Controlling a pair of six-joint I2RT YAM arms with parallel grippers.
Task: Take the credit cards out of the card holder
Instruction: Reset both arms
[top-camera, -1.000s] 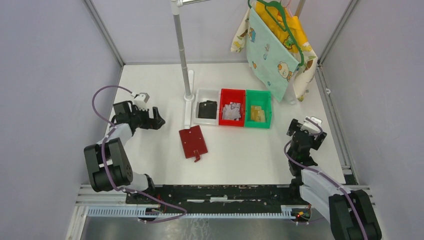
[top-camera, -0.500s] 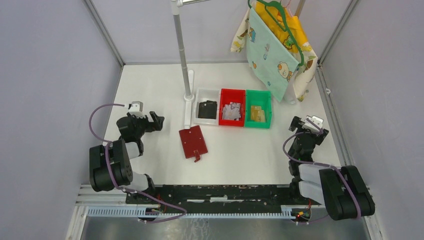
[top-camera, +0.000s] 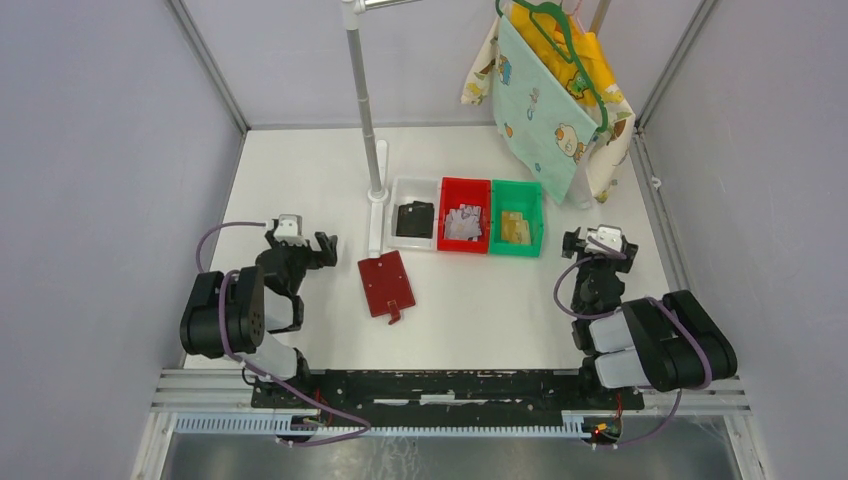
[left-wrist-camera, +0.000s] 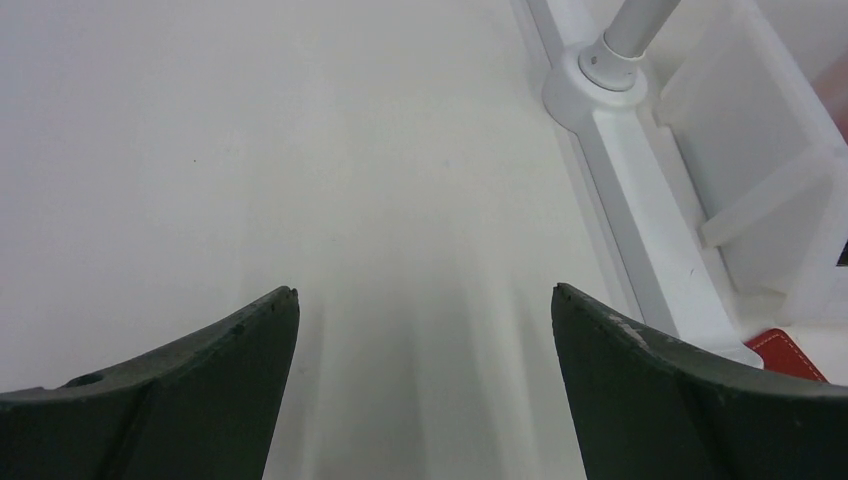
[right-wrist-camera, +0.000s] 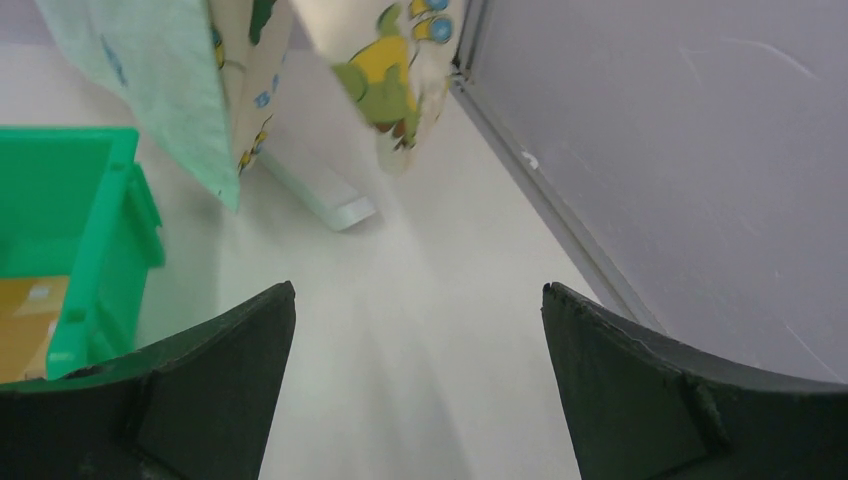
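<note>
The card holder (top-camera: 386, 283) lies shut and flat on the table, its small tab pointing toward the near edge. Only its red corner (left-wrist-camera: 795, 352) shows in the left wrist view. Tan credit cards (top-camera: 516, 228) lie in the green bin (top-camera: 541, 220); one card (right-wrist-camera: 25, 320) shows in the right wrist view. My left gripper (top-camera: 322, 248) is open and empty, just left of the holder, low over bare table (left-wrist-camera: 425, 290). My right gripper (top-camera: 570, 245) is open and empty, right of the green bin (right-wrist-camera: 418, 287).
A white bin (top-camera: 400, 188) holds a black squarish object (top-camera: 414, 218). A red bin (top-camera: 463, 222) holds pale scraps. A white pole stand (top-camera: 372, 110) rises behind the holder, its base (left-wrist-camera: 610, 65) near my left gripper. Printed cloths (top-camera: 550, 100) hang at the back right (right-wrist-camera: 150, 90). Grey walls close both sides.
Both grippers have turned. My left gripper stayed left of the card holder, my right gripper moved left toward the green bin. The card holder has not moved.
</note>
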